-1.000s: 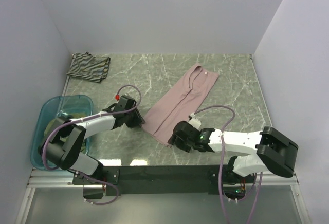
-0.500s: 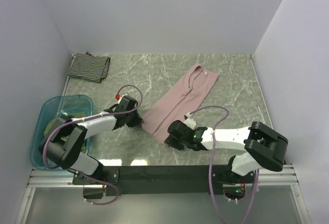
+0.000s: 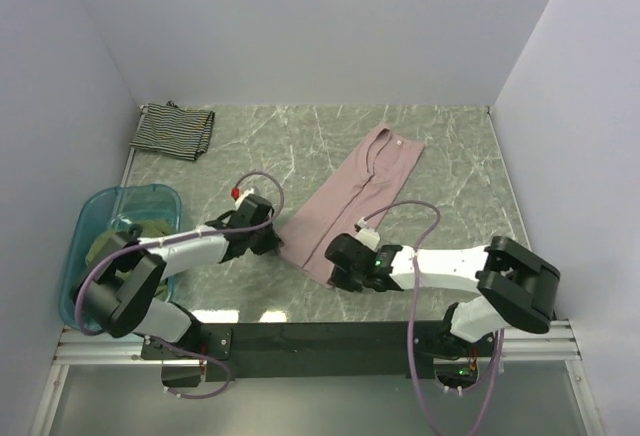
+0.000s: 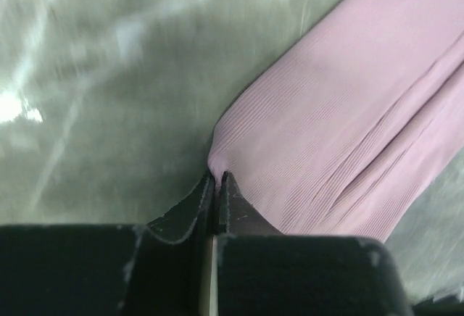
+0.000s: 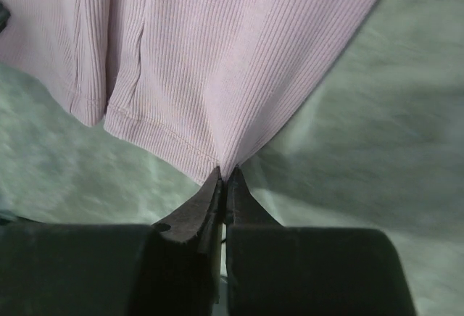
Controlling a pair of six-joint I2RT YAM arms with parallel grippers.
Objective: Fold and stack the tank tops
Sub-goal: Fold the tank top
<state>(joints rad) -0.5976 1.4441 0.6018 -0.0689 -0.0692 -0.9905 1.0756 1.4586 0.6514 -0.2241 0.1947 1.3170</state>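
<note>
A mauve-pink tank top (image 3: 355,196) lies folded lengthwise as a long strip, slanting from the back right toward the front middle of the marble table (image 3: 450,166). My left gripper (image 3: 276,241) is shut on its near left corner (image 4: 217,158). At the near right corner (image 5: 226,162) of the hem, my right gripper (image 3: 337,274) is shut on the cloth too. The ribbed pink fabric (image 5: 217,48) covers the upper left of the right wrist view. A striped tank top (image 3: 173,130) lies folded at the back left. An olive-green one (image 3: 140,234) sits in the tub.
The translucent blue tub (image 3: 95,206) stands at the left edge beside my left arm. Grey walls close the table in at the back and both sides. Bare marble lies to the right of the pink garment.
Both grippers have moved in onto the near corners of the pink tank top and shut on the cloth. The left gripper shifted right; the right one shifted left.
</note>
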